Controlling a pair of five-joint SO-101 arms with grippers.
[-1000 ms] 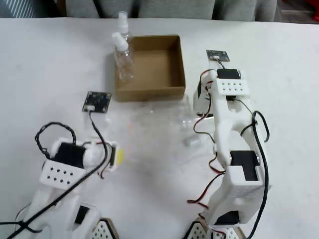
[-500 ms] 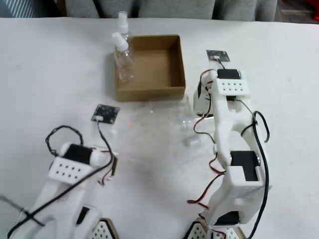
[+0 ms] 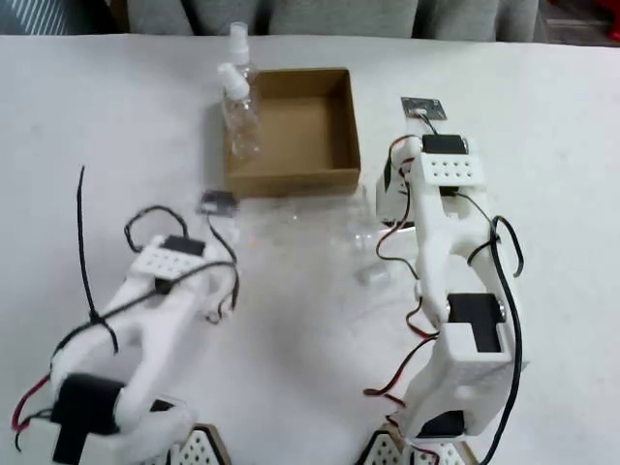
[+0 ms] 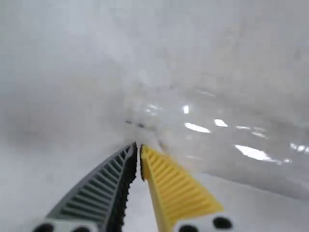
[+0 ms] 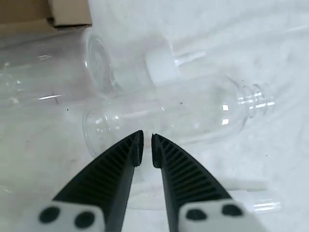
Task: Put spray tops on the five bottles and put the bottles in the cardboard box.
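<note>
Lying uncapped near the cardboard box (image 3: 291, 131), the clear bottles (image 3: 334, 218) await spray tops. Fingers of the left gripper (image 4: 139, 151) are pressed together, empty, beside one; those of the right gripper (image 5: 146, 145) are all but closed, empty, above another, probably staged for pickup. Two capped bottles (image 3: 239, 102) stand inside the box

White table (image 3: 87, 116); grey seat backs (image 3: 320, 15) along far edge.

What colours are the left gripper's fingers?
Left gripper: one grey finger, one yellow; best in left wrist view.
</note>
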